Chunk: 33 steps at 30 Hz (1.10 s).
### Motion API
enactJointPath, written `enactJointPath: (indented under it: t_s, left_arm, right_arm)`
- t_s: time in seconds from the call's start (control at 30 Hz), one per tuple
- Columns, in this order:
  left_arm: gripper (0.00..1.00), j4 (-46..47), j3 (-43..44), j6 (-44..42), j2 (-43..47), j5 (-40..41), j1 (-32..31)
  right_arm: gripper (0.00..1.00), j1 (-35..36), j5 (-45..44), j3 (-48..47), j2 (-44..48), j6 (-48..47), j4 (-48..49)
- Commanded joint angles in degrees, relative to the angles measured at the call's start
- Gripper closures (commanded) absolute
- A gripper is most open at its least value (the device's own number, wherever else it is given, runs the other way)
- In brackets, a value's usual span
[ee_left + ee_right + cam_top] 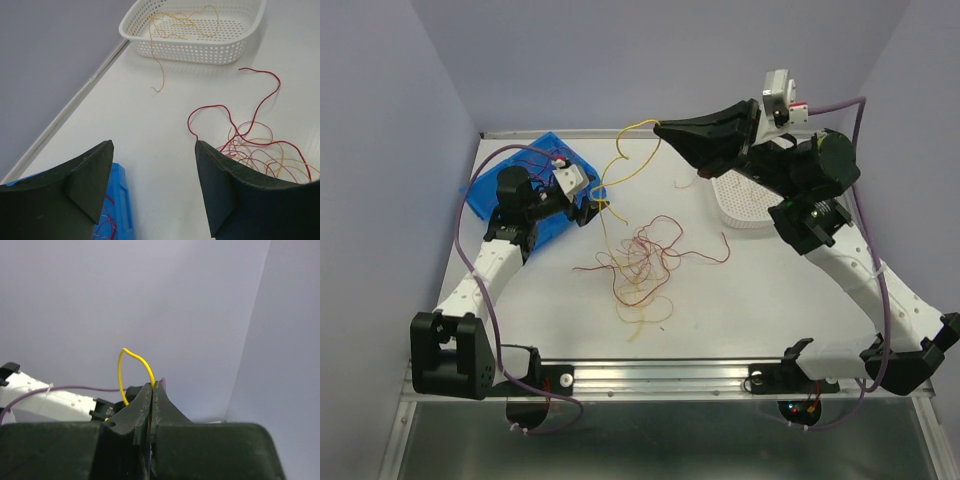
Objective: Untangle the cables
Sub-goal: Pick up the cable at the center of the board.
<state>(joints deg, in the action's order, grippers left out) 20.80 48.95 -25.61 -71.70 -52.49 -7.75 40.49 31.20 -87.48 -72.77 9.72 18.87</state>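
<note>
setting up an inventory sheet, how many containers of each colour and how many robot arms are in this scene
white basket: 1
blue tray: 1
robot arms: 2, left arm and right arm
total: 4

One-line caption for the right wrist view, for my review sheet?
Right claw shut on a yellow cable looping above its tips.

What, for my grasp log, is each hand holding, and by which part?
The right hand is shut on a yellow cable, pinched partway along, with a small loop poking out past the tips. The left hand is open, holding nothing.
</note>
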Motion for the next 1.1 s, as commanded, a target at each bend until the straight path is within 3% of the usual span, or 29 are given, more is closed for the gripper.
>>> enactJointPath:
  t_s: [0.0, 0.2, 0.43, 0.67, 0.77, 0.93, 1.07]
  left_arm:
    - [0.23, 3.1, -0.3, 1.1, 0.8, -6.2, 0.4]
    - [0.21, 3.2, -0.5, 0.2, -1.5, -10.7, 0.2]
    - [0.21, 3.2, 0.6, 1.3, -5.1, -9.9, 0.0]
    - [0.21, 3.2, 0.4, 0.5, -5.6, -10.5, -0.4]
    - [0.21, 3.1, 0.0, 0.0, -5.6, -10.6, -1.2]
    - [0.21, 1.9, -0.3, -1.7, -5.2, -8.3, -3.5]
    - [0.21, 1.1, -0.5, -2.9, -4.8, -7.5, -4.8]
  right_arm:
    - [0.99, 0.2, -5.3, -7.3, 0.0, 1.5, 8.7]
    - [1.00, 0.2, -18.1, -12.2, -2.8, -4.3, 9.7]
    - [0.99, 0.2, -33.5, -19.5, -7.5, -13.3, 11.7]
    - [0.99, 0.0, -43.3, -41.4, -19.2, -21.1, 11.6]
    - [0.99, -0.4, -45.3, -46.4, -22.4, -24.0, 11.7]
    - [0.99, -6.0, -51.6, -57.2, -29.9, -24.9, 13.0]
    - [0.99, -14.5, -53.3, -56.1, -31.1, -17.5, 14.4]
